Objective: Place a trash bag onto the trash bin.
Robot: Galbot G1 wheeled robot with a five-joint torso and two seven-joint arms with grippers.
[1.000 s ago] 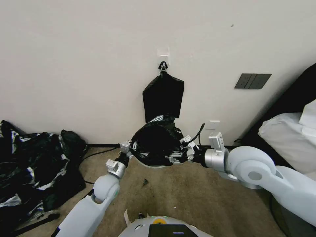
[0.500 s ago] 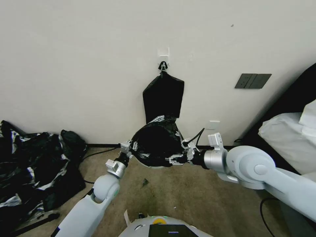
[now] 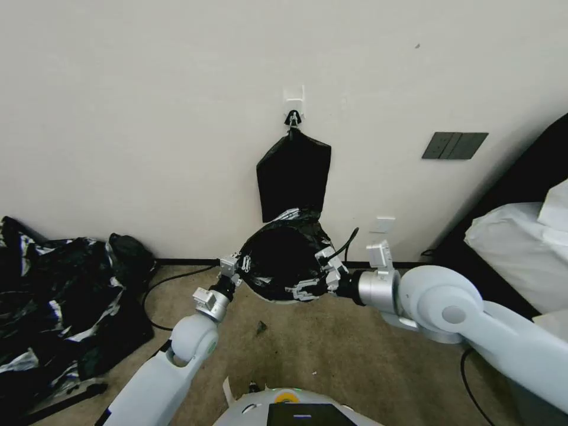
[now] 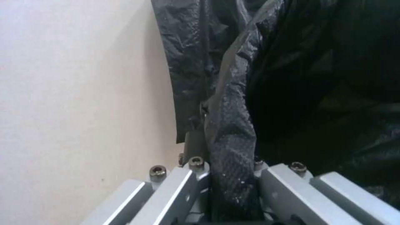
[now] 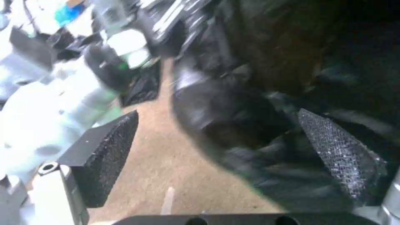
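Note:
The glossy black trash bag (image 3: 283, 259) bulges over the trash bin, of which a thin pale sliver of rim (image 3: 277, 300) shows under the bag's near edge. At the bag's left edge my left gripper (image 3: 238, 265) is shut on it; the left wrist view shows a gathered fold of the bag (image 4: 233, 125) pinched in that gripper (image 4: 228, 167). My right gripper (image 3: 306, 275) is at the bag's near right side and stands open. In the right wrist view its two pads (image 5: 109, 156) are wide apart around that gripper's gap (image 5: 225, 150), with the crumpled bag (image 5: 258, 147) between them.
A flat black bundle (image 3: 294, 171) hangs from a wall hook just behind the bin. A big heap of black-and-silvery plastic (image 3: 53, 302) lies on the carpet at left, a cable (image 3: 171, 277) beside it. A bed with white bedding (image 3: 520, 236) stands at right.
My right arm has swung a little to the left, and its gripper has slid along the bag's near edge toward the middle. The left gripper holds its place.

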